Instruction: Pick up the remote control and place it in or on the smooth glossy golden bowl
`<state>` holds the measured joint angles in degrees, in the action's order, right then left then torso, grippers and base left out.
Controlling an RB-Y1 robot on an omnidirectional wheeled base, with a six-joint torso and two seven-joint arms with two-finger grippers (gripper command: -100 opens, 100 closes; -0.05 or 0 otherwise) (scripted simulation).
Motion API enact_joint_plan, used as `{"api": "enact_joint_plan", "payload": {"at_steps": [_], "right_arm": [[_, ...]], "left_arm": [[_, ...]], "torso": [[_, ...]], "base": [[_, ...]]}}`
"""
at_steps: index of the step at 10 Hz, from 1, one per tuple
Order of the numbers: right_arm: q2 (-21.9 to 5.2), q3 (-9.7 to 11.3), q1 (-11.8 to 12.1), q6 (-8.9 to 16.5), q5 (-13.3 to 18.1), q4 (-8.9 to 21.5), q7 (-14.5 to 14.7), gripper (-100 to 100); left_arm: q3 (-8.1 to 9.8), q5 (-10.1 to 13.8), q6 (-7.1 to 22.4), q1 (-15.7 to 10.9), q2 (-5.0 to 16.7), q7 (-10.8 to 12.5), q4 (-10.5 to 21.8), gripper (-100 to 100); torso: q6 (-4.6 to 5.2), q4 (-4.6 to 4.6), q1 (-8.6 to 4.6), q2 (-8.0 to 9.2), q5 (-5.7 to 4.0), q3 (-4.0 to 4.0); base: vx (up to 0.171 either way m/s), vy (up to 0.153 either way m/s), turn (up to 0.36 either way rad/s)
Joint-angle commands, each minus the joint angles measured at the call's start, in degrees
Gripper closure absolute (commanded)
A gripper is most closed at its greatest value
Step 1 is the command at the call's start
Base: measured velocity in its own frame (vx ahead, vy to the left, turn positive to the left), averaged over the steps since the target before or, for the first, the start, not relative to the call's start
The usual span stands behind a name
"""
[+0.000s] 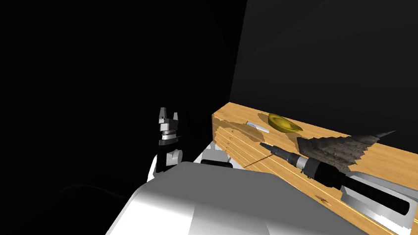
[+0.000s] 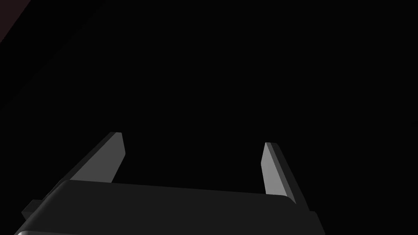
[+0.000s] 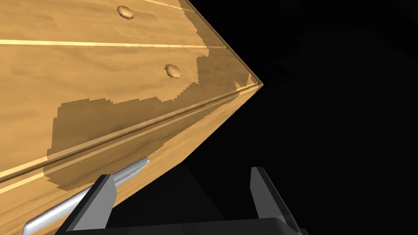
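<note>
The remote control (image 1: 257, 125), a slim pale bar, lies on the wooden worktop (image 1: 410, 161) just beside the golden bowl (image 1: 283, 123), on the side toward the near corner. A long dark object (image 1: 324, 171) lies further along. My right claw (image 3: 181, 196) is released and empty, close to the wooden front and its knobs (image 3: 173, 70). My left claw (image 1: 168, 114) is released too, off the worktop's end.
</note>
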<state>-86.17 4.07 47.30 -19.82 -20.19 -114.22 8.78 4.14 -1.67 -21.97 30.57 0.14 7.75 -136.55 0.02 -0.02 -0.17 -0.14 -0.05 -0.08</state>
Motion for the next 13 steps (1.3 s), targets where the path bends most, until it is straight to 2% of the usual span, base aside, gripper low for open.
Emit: {"api": "enact_joint_plan", "payload": {"at_steps": [1,2,3,5,6,7,8,11,13], "right_arm": [[-2.86,-0.07,0.98,0.27,-0.30,0.07,0.36,-100],[-3.53,-0.07,0.98,0.27,-0.30,0.07,0.36,-100],[-5.81,0.43,2.15,0.49,-0.99,1.10,0.65,-100],[-8.21,0.43,2.15,0.49,-0.99,1.10,0.65,-100],[-10.42,0.95,3.25,0.71,-1.65,2.16,0.92,-100],[-12.16,0.95,3.25,0.71,-1.65,2.16,0.92,-100],[-12.83,0.95,3.25,0.71,-1.65,2.16,0.92,-100],[-19.13,2.07,5.22,1.22,-2.89,4.36,1.35,-100],[-21.78,2.07,5.22,1.22,-2.89,4.36,1.35,-100]], "left_arm": [[0.00,0.00,0.00,0.00,0.00,0.00,0.00,0],[0.01,0.00,0.00,0.01,0.00,0.00,0.00,0],[0.01,0.00,0.00,0.02,0.00,0.00,0.00,0],[0.01,0.00,0.00,0.01,0.00,0.00,0.00,0],[0.01,0.00,0.00,0.02,0.00,0.00,0.00,0],[0.00,0.00,0.00,0.00,0.00,0.00,0.00,0],[0.01,0.00,0.00,0.02,0.00,0.00,0.00,0],[0.01,0.00,0.00,0.02,0.00,0.00,0.00,0],[0.01,0.00,0.00,0.02,0.00,0.00,0.00,0]], "torso": [[0.00,0.00,0.00,0.00,0.00,0.00],[0.08,0.01,-0.04,0.00,-0.01,0.00],[0.11,0.01,0.00,0.02,-0.01,0.01],[0.07,0.00,-0.03,0.00,-0.01,0.00],[0.12,0.01,0.00,0.00,-0.01,0.01],[0.02,0.00,-0.02,-0.01,-0.01,-0.01],[0.10,0.00,-0.04,-0.03,-0.02,-0.01],[0.11,0.00,-0.03,-0.05,-0.02,-0.03],[0.11,0.00,-0.09,-0.05,-0.03,-0.03]], "base": [[-0.004,-0.033,0.196],[-0.001,-0.019,-0.017],[-0.004,-0.022,0.283],[-0.003,-0.025,0.129],[-0.005,-0.024,0.319],[0.000,-0.036,0.184],[0.006,-0.019,-0.036],[0.004,-0.034,0.269],[-0.001,-0.035,0.069]]}}
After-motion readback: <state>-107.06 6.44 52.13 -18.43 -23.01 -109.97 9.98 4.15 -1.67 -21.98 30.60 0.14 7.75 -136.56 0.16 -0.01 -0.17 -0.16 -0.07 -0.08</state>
